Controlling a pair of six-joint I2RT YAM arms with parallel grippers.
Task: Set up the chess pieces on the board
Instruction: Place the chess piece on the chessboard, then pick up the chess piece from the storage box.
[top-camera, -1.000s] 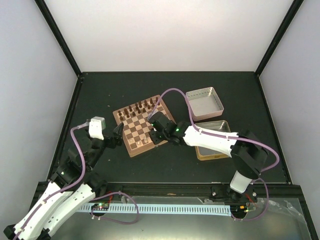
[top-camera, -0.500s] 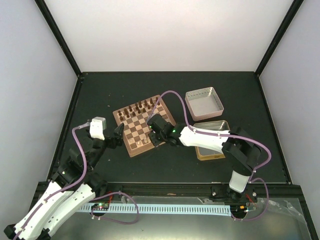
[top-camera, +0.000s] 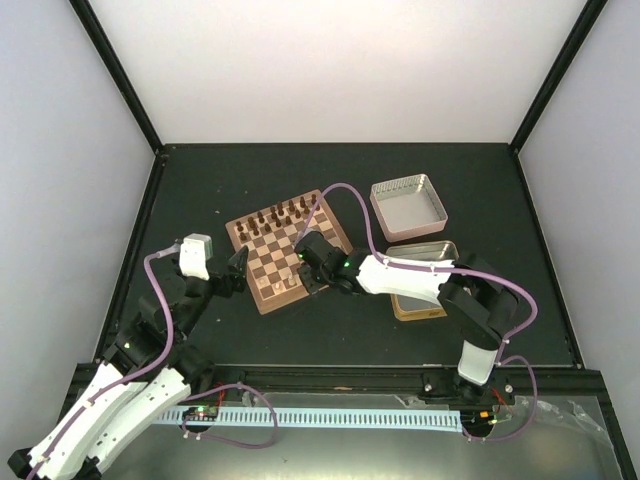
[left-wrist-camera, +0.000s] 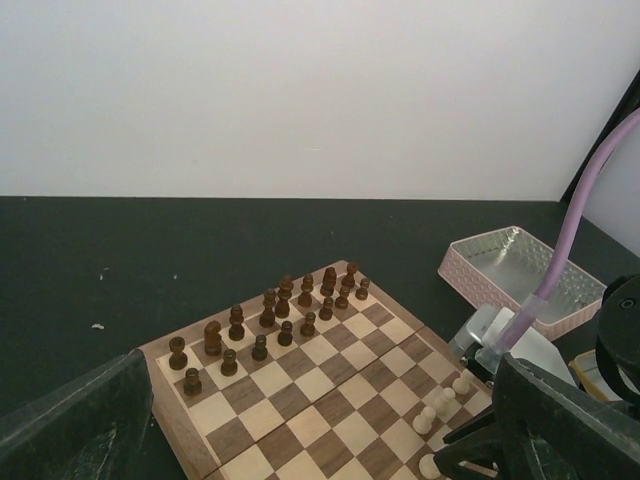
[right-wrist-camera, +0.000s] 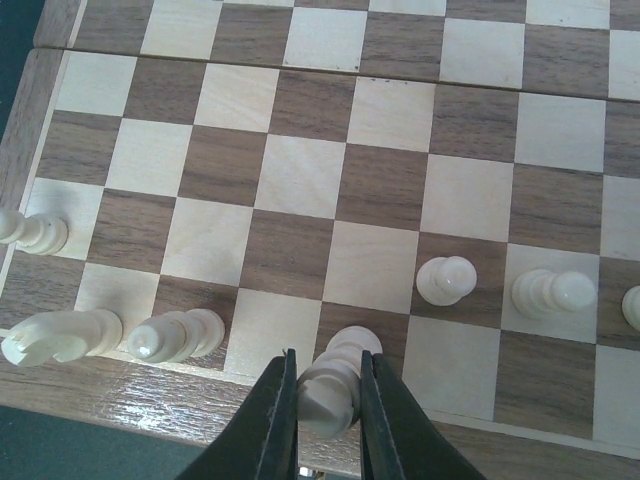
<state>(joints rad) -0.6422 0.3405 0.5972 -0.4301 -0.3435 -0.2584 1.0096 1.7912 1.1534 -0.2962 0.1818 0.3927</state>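
The board (top-camera: 270, 265) lies in the middle of the table. Dark brown pieces (left-wrist-camera: 268, 320) fill its two far rows. My right gripper (right-wrist-camera: 328, 360) is shut on a cream chess piece (right-wrist-camera: 330, 400), whose base rests on a dark square in the board's near row. Other cream pieces stand nearby: three (right-wrist-camera: 445, 280) (right-wrist-camera: 553, 292) to its right and three (right-wrist-camera: 175, 335) (right-wrist-camera: 60, 335) to its left. In the top view my right gripper (top-camera: 305, 268) is over the board's near right edge. My left gripper (top-camera: 238, 272) is wide open and empty at the board's left edge (left-wrist-camera: 180, 430).
A pinkish-silver square tin (top-camera: 408, 208) sits right of the board and also shows in the left wrist view (left-wrist-camera: 520, 275). A gold tin (top-camera: 432, 290) lies partly under my right arm. The right arm's purple cable (top-camera: 345, 190) loops over the board's far right corner.
My right gripper has moved a little down at the board's near edge with the cream piece in it. My left arm has hardly moved.
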